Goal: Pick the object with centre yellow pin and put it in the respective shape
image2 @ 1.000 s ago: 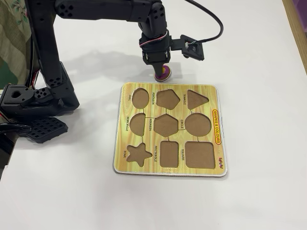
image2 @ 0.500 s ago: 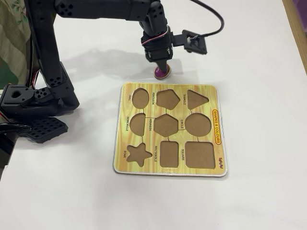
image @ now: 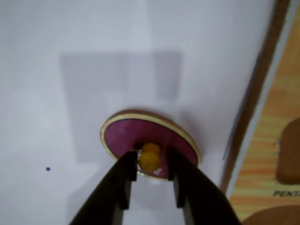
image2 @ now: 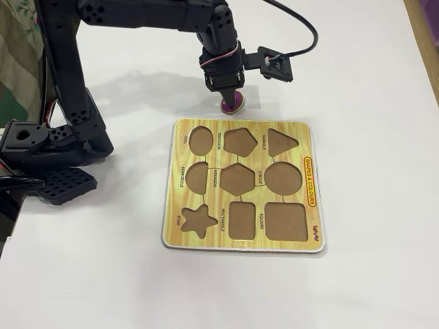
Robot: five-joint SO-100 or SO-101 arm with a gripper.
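gripper (image: pixel 151 174) part open around the yellow knob (image: pixel 150 158) | oval piece (image: pixel 123 136) centre of wrist view, just off the board (image2: pixel 302 240) edge | risk: small round knob, piece may swivel or slip (thin grip), missing the OVAL recess (image2: pixel 200 140) at board's upper left

The puzzle board (image: pixel 276 140) is blurred and cut off in the wrist view.
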